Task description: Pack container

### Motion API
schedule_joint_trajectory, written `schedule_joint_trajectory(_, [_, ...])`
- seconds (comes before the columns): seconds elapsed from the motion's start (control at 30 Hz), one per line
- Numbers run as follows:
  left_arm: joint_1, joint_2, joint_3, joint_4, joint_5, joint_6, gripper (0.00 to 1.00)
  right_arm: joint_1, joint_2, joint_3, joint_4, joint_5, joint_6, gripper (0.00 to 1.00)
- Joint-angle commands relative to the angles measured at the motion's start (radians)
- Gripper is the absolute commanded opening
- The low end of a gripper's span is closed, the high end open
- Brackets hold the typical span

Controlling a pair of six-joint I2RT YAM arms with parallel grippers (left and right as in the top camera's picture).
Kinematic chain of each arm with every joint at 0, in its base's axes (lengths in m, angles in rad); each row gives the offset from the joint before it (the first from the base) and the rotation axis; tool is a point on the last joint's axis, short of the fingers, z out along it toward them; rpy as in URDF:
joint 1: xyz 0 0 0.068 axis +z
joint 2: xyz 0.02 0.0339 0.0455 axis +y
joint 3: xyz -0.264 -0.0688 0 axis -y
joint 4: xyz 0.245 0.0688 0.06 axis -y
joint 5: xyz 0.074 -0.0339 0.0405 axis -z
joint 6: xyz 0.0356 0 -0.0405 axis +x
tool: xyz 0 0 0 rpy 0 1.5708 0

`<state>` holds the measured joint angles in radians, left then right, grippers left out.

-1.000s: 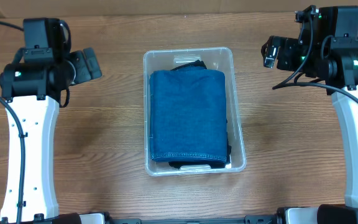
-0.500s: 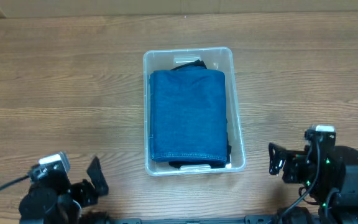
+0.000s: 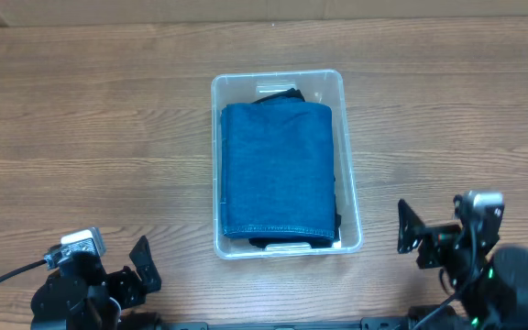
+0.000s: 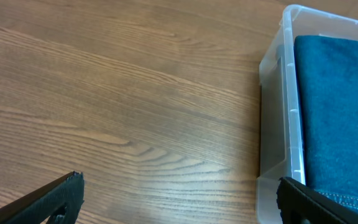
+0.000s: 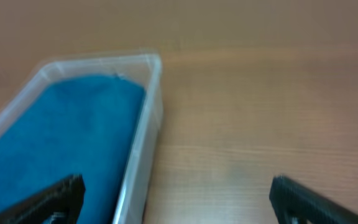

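Note:
The clear plastic container (image 3: 352, 165) stands in the middle of the wooden table. It holds a folded blue cloth (image 3: 277, 170) lying over a dark item. It also shows in the left wrist view (image 4: 278, 118) and the right wrist view (image 5: 148, 124). My left gripper (image 3: 142, 267) sits low at the front left, open and empty; its fingers (image 4: 179, 202) spread wide over bare wood. My right gripper (image 3: 409, 236) sits at the front right, open and empty; its fingers (image 5: 176, 199) hang over bare wood to the right of the container.
Wooden tabletop (image 3: 90, 119) spreads on both sides of the container. A lighter strip (image 3: 154, 9) runs along the table's far edge.
One second ago both arms were raised at the far corners. They have dropped to the front edge; over the last half second they only shifted slightly.

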<state>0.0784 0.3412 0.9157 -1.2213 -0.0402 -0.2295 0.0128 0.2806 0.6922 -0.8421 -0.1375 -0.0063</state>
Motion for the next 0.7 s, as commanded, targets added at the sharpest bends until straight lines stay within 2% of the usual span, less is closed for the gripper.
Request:
schedule_joint_trajectory(0.0, [0.0,-0.001,-0.006,0.002,0.007,-0.006,1.0,0.0,-0.16,-0.209,0.158,-0.049,-0.062,1.0])
schedule_joint_trajectory(0.1, [0.0,-0.001,-0.006,0.002,0.008,-0.006,1.0,-0.001,-0.249,-0.41,0.456,-0.051,-0.062,1.0])
schedule_joint_trajectory(0.17, [0.0,-0.001,-0.006,0.002,0.007,-0.006,1.0,-0.001,-0.27,-0.547,0.722,-0.046,-0.063,1.0])
schedule_joint_trajectory(0.23, [0.0,-0.002,-0.006,0.002,0.007,-0.006,1.0,-0.001,-0.27,-0.645,0.895,-0.043,-0.062,1.0])
schedule_joint_trajectory(0.27, [0.0,-0.002,-0.006,0.002,0.007,-0.006,1.0,-0.001,-0.27,-0.679,0.893,-0.044,-0.062,1.0])
schedule_joint_trajectory(0.33, [0.0,-0.002,-0.006,0.002,0.007,-0.006,1.0,-0.001,-0.268,-0.684,0.772,-0.039,-0.061,1.0])
schedule_joint_trajectory(0.67, [0.0,-0.002,-0.006,0.002,0.007,-0.006,1.0,-0.001,-0.259,-0.684,0.776,-0.04,-0.062,1.0])
